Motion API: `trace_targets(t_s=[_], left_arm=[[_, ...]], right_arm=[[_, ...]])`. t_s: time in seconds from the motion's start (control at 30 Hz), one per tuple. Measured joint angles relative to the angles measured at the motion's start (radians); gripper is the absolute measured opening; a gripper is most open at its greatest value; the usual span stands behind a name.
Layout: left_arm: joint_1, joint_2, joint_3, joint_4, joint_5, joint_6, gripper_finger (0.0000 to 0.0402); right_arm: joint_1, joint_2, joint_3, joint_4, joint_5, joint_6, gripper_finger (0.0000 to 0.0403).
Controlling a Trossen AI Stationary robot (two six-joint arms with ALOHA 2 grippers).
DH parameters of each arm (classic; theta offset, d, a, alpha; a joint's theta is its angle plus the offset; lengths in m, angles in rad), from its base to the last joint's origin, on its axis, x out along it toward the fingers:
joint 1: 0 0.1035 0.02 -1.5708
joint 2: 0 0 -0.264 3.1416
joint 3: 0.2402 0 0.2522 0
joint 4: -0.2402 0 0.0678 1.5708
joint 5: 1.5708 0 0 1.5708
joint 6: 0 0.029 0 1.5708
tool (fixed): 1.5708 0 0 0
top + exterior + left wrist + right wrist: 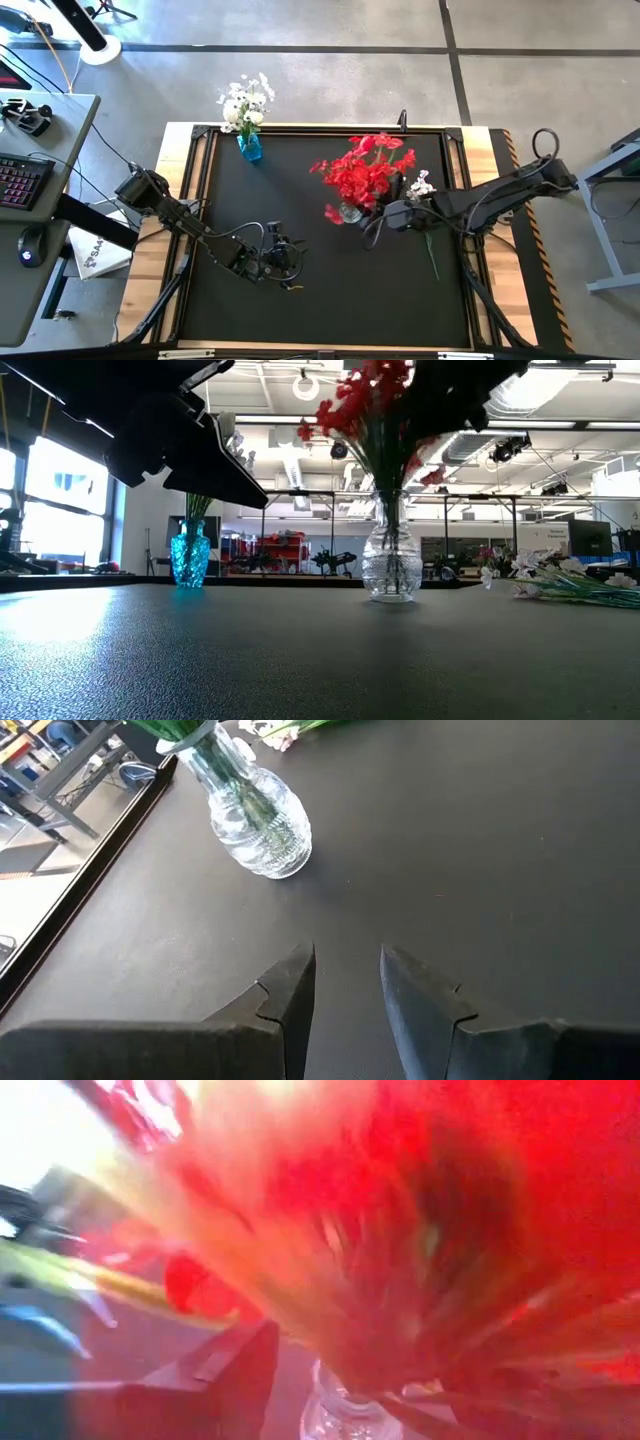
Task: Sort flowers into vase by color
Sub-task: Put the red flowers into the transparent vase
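Red flowers [365,168] stand in a clear vase [351,212] right of mat centre, and white flowers [245,102] in a blue vase [250,147] at 11 o'clock. The right gripper [385,214] sits against the clear vase's 3 o'clock side; its grip cannot be told. A white sprig [424,200] lies at 3 o'clock; the left gripper [347,982], at 7 o'clock, is parted and empty.

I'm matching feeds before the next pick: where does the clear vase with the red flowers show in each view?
High view: clear vase right of centre, under the red flowers, beside the right gripper.
Low view: centre, standing upright.
Left wrist view: upper left, ahead of the fingers.
Right wrist view: only its neck, bottom centre, under red blur.
Shared landmark: the white flowers lying on the mat beside it.
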Motion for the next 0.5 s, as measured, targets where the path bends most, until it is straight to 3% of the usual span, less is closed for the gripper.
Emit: trace_targets(t_s=[0.23,0.5], left_arm=[[0.000,0.000,0.000,0.000,0.000,0.000,0.0106],[0.000,0.000,0.000,0.001,0.000,0.000,0.0106]], right_arm=[[0.046,-0.101,0.000,-0.014,-0.027,0.026,0.0244],[0.096,-0.177,0.000,-0.020,0.009,0.025,0.0202]])
